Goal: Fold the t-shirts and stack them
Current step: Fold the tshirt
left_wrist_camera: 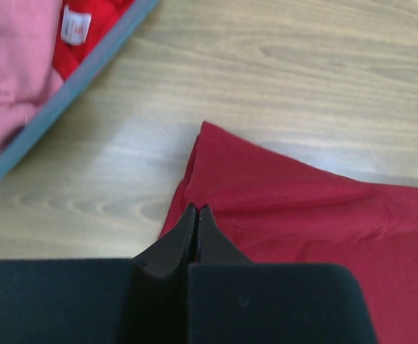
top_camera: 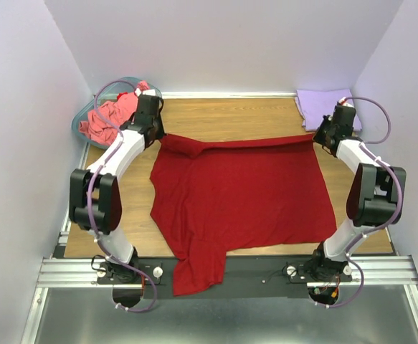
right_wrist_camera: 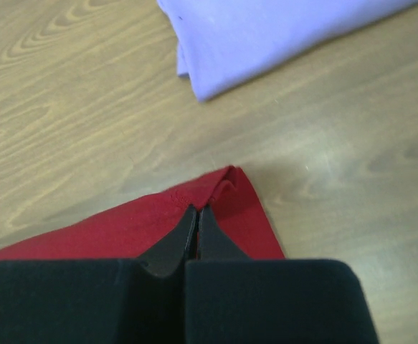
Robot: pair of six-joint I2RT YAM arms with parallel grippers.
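— Where is the dark red t-shirt [top_camera: 241, 193]?

— Spread open across the middle of the tabletop [top_camera: 230, 115], with its far edge running from my left hand [left_wrist_camera: 196, 209] to my right hand [right_wrist_camera: 196, 209]. One part of it droops over the near edge and across the metal rail [top_camera: 381, 271] between my two bases.

— And your hands?

— Both have their fingers pressed together, with no gap between them. On the right, the tips sit at the far right corner of the shirt, and the cloth puckers up into a small ridge right where they meet, so that corner is pinched. On the left, the tips rest on the shirt just inside its far left corner, where the edge is folded over. I cannot tell whether any cloth is caught between them there.

— The other shirts?

— The lavender t-shirt [right_wrist_camera: 266, 36] lies folded flat in the far right corner of the tabletop, near my right hand but apart from the red one, with bare wood between them. The salmon-pink t-shirt [left_wrist_camera: 15, 64] is crumpled in the teal basket [left_wrist_camera: 72, 86] at the far left corner, just beside my left arm. In that basket a brighter red cloth [left_wrist_camera: 101, 18] with a white label [left_wrist_camera: 74, 27] lies against the pink one.
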